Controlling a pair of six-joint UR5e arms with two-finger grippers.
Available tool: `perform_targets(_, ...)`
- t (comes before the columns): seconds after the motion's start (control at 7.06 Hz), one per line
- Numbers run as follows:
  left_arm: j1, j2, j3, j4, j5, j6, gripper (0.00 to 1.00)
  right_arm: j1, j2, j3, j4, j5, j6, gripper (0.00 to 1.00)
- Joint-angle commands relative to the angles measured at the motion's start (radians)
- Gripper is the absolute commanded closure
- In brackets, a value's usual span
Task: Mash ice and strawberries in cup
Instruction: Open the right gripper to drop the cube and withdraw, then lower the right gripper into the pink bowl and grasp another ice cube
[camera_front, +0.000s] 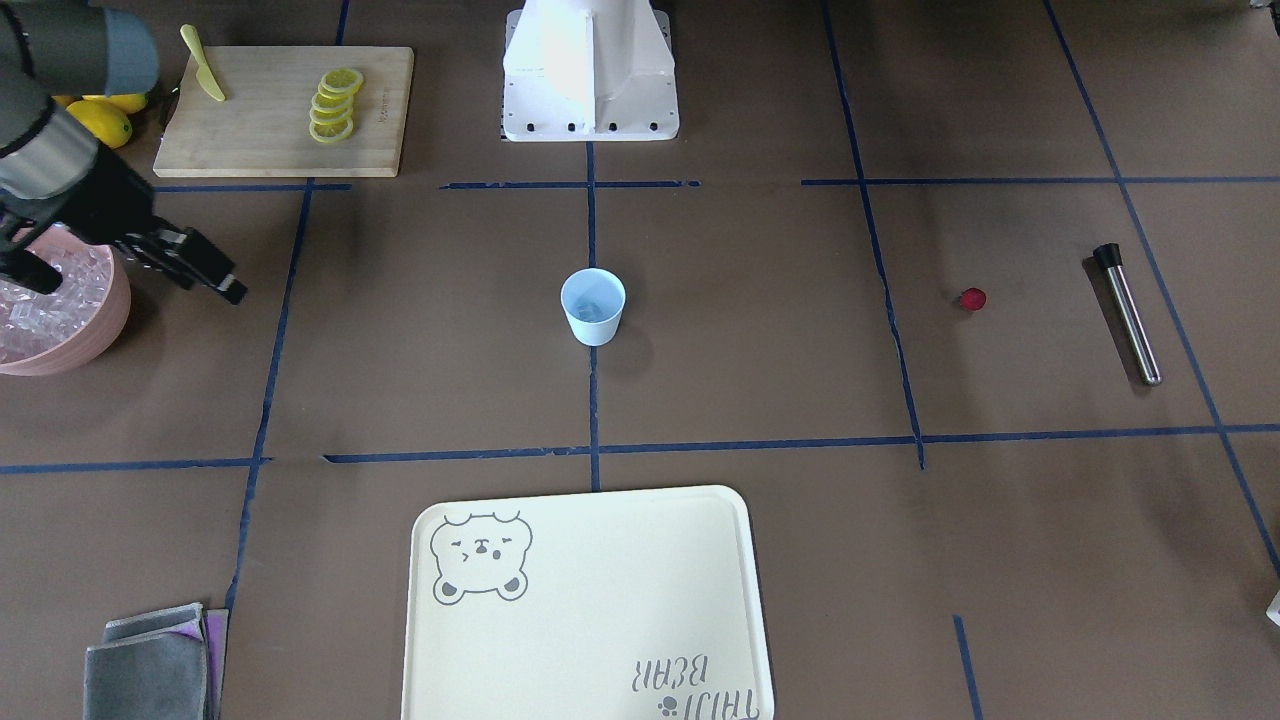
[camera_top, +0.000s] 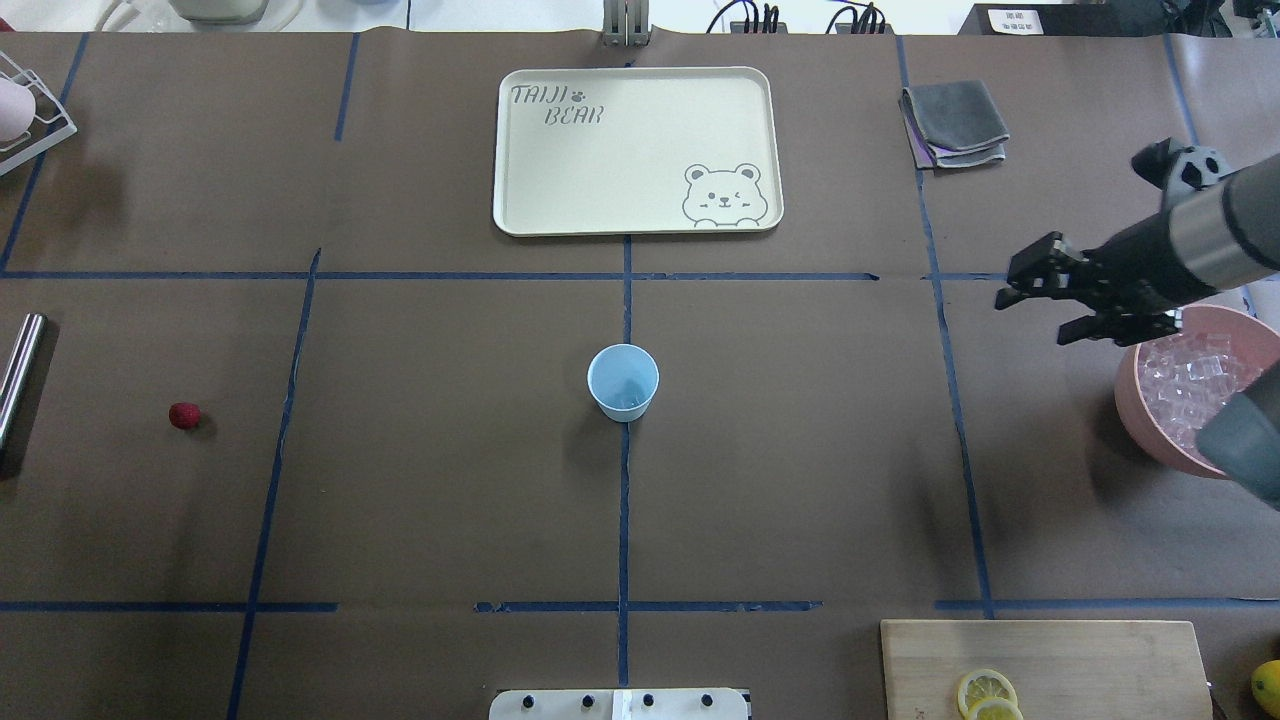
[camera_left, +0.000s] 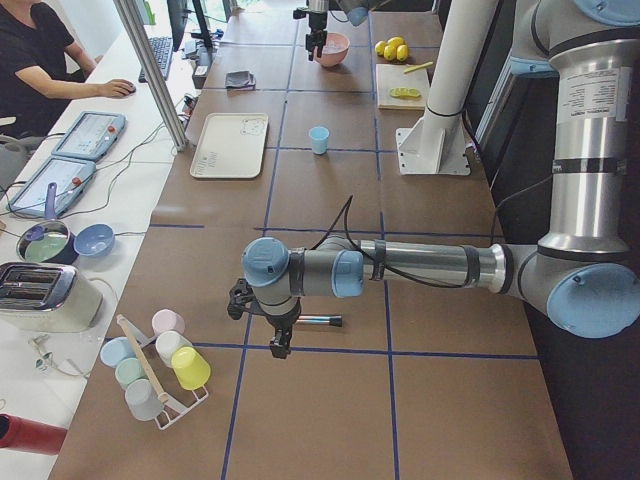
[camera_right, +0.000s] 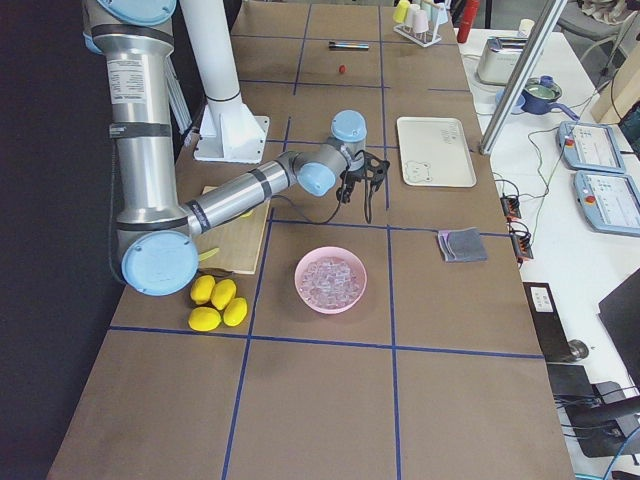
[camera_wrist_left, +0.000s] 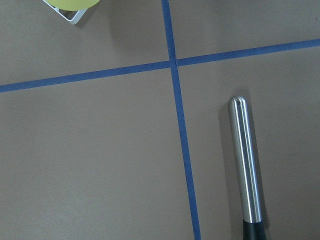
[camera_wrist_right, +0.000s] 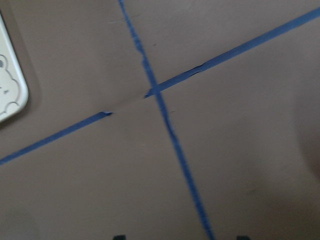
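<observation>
The pale blue cup (camera_top: 623, 382) stands upright at the table's centre, also in the front view as the cup (camera_front: 593, 308), with something faint and glassy at its bottom. More ice (camera_top: 1190, 378) fills a pink bowl (camera_top: 1135, 405) at the right. One dark-red strawberry (camera_top: 184, 415) lies alone on the table far left. My right gripper (camera_top: 1032, 318) hovers open and empty just left of the bowl, above the table. My left gripper (camera_left: 272, 338) hangs over a steel muddler (camera_wrist_left: 245, 160); it is open.
A cream bear tray (camera_top: 520, 200) lies beyond the cup. A wooden board (camera_front: 200, 150) holds lemon slices (camera_front: 333, 105) and a yellow knife (camera_front: 203, 78), with whole lemons (camera_right: 215, 300) beside it. A folded grey cloth (camera_top: 955, 122) and a cup rack (camera_left: 150, 375) sit at the edges.
</observation>
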Motion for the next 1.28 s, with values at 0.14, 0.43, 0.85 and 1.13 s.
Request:
perform_targets(0.14, 0.0, 0.001, 0.0, 0.0, 0.0, 0.0, 0.0, 0.134, -0.144, -0.023, 0.002, 0.009, -0.484, 0.01)
perform_targets(0.43, -0.003, 0.01, -0.008, 0.0, 0.0, 0.0, 0.0, 0.134, -0.146, -0.071, 0.005, -0.003, -0.65, 0.0)
perform_targets(0.85, -0.002, 0.005, -0.02, 0.02, -0.038, -0.014, 0.0, 0.131, -0.147, -0.114, 0.008, -0.098, -0.772, 0.0)
perform_targets(1.13, -0.002, 0.016, -0.032, 0.008, -0.051, -0.011, 0.0, 0.125, -0.131, -0.157, 0.009, -0.092, -0.777, 0.0)
